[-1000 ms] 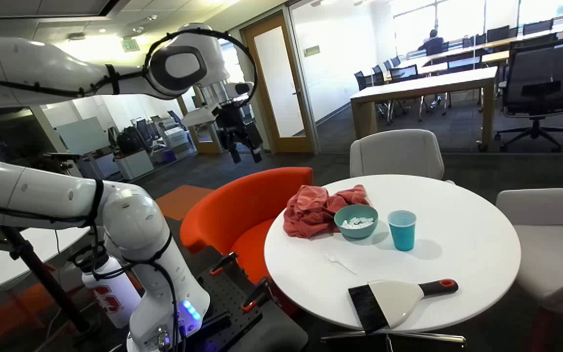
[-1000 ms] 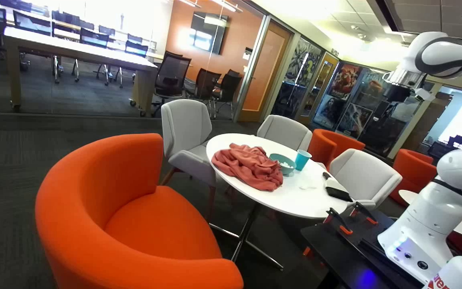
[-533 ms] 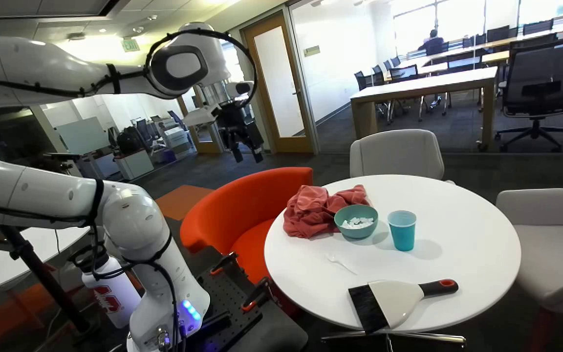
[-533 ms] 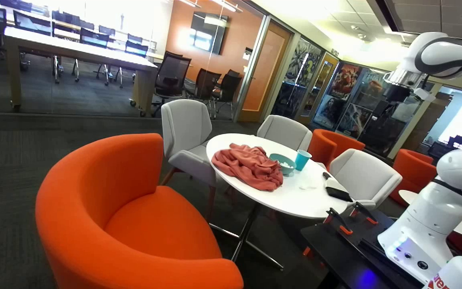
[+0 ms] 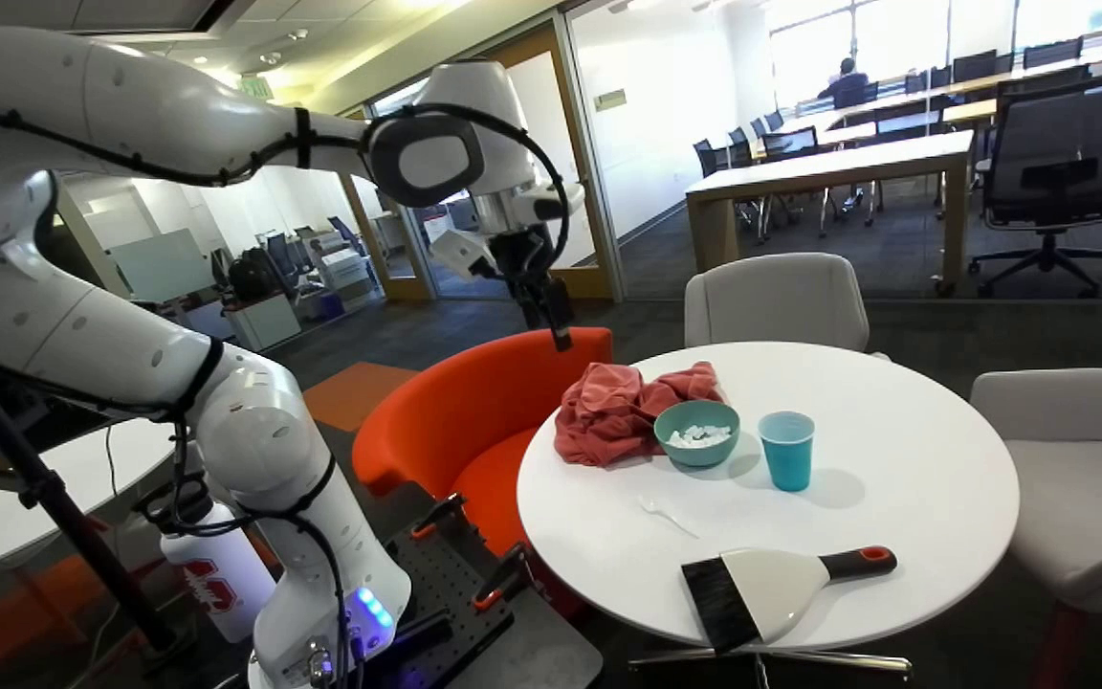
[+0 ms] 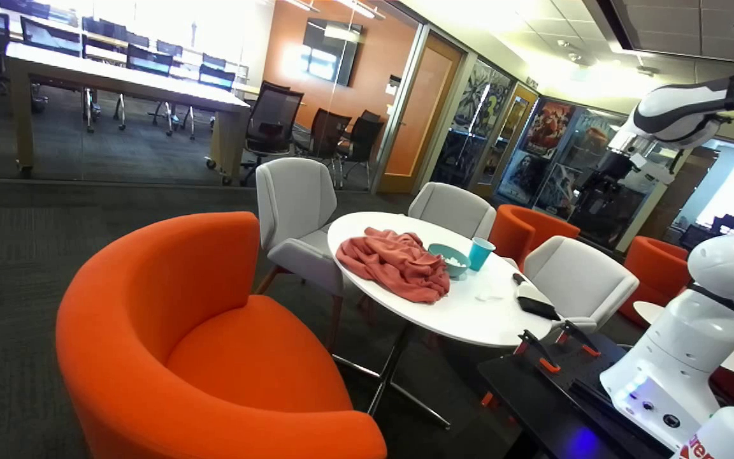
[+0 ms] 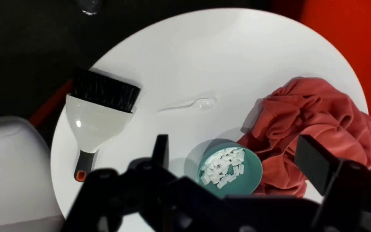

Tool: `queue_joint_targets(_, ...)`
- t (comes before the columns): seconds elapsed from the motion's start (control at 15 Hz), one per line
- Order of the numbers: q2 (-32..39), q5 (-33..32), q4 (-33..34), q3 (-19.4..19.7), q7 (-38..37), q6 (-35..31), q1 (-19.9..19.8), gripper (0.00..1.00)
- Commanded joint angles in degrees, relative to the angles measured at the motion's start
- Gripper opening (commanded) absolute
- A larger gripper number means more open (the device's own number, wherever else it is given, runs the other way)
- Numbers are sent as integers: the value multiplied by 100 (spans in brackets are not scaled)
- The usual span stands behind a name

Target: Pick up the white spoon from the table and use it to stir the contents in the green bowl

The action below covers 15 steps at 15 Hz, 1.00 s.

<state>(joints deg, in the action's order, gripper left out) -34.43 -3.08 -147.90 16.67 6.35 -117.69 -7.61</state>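
The white spoon (image 7: 201, 103) lies on the white round table (image 7: 211, 58), between the brush and the red cloth in the wrist view. It also shows in an exterior view (image 5: 668, 517). The green bowl (image 7: 251, 174) stands upright beside the cloth and holds several white pieces (image 7: 219, 167). The bowl shows in both exterior views (image 5: 699, 458) (image 6: 458, 273). My gripper (image 7: 232, 154) is open and empty, its fingers wide apart. It hangs well above the table level, beyond the table's edge on the robot's side in an exterior view (image 5: 553, 335).
A crumpled red cloth (image 5: 608, 416) touches the bowl. A blue cup (image 5: 787, 455) stands close beside the bowl. A brush with dustpan-like white body (image 5: 785, 588) lies near the table edge. An orange chair (image 5: 484, 411) and grey chairs (image 5: 776, 301) surround the table.
The gripper stayed almost still at first, then moved toward the table and somewhat lower, turning clearly. The spoon, bowl, cup, cloth and brush have not moved.
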Motion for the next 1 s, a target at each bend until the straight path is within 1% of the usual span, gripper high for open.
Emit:
queue_joint_targets(0.0,1249,866,600,329,-39,-348,-81,100)
queue_joint_targets(0.2,2096,1760,1063,563,-48,-331,-110,100)
queue_joint_targets(0.33,2620,2374,1349,605,-125,-280,-181,100)
queue_joint_targets(0.4,2789,2513,1424,532,-214,-253,-240,100)
queue_joint_targets(0.47,2314,2240,1061,421,30,-334,-348,100)
queue_joint_targets(0.6,2696,2431,1253,407,16,-337,-382,100)
queue_joint_targets(0.8,2828,2465,1347,399,-3,-337,-388,100)
queue_joint_targets(0.87,3037,2807,1538,405,-199,-338,-391,100)
queue_joint_targets(0.93,3360,3057,1820,420,-376,-6,-434,100)
